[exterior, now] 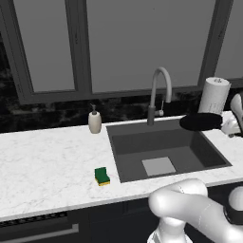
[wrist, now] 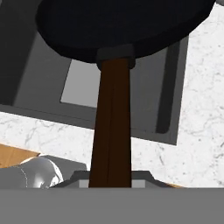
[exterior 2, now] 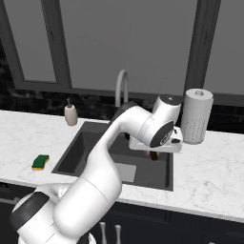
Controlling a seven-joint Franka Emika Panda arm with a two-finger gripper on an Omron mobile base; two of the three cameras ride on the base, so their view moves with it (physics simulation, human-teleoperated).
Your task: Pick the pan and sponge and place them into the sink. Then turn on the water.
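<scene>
The gripper (wrist: 110, 181) pinches the pan (exterior: 200, 121) by its handle above the sink (exterior: 124, 142), apparently near its 2 o'clock corner; the sponge (exterior: 101, 176) lies on the table (exterior: 47, 166).

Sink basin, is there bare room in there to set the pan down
Yes. The sink floor is bare around its lighter square patch. The pan, in the shut gripper, hangs over the right rim; faucet crowds the back edge.

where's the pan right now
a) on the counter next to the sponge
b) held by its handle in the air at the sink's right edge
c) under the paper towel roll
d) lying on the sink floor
b: the end effector grips the brown handle, and the pan hangs over the right rim of the sink, clear of its floor.
</scene>
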